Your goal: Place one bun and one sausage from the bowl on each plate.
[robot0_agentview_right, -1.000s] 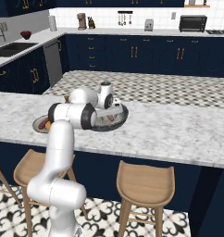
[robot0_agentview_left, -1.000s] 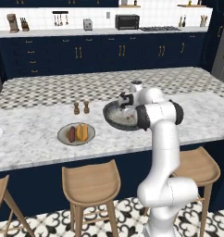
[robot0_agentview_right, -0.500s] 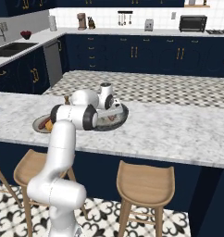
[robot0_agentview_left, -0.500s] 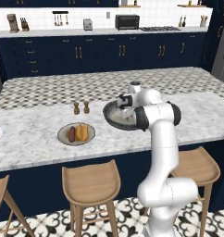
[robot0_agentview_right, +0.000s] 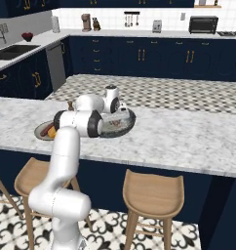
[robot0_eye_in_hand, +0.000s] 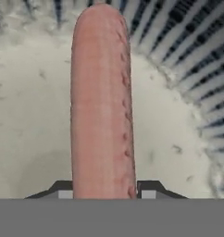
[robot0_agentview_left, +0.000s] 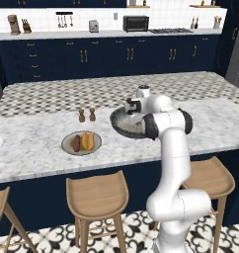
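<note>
Hand [robot0_eye_in_hand: 102, 193] clamped on sausage [robot0_eye_in_hand: 102, 102] in bowl [robot0_eye_in_hand: 197, 60]; sausage's near end cut off, fingertips [robot0_eye_in_hand: 149, 190] mostly hidden.

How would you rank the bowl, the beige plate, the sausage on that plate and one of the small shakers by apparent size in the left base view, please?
1. bowl, partly hidden by the arm
2. beige plate
3. sausage on that plate
4. shaker, close in size to the sausage, so that order is unsure
</note>
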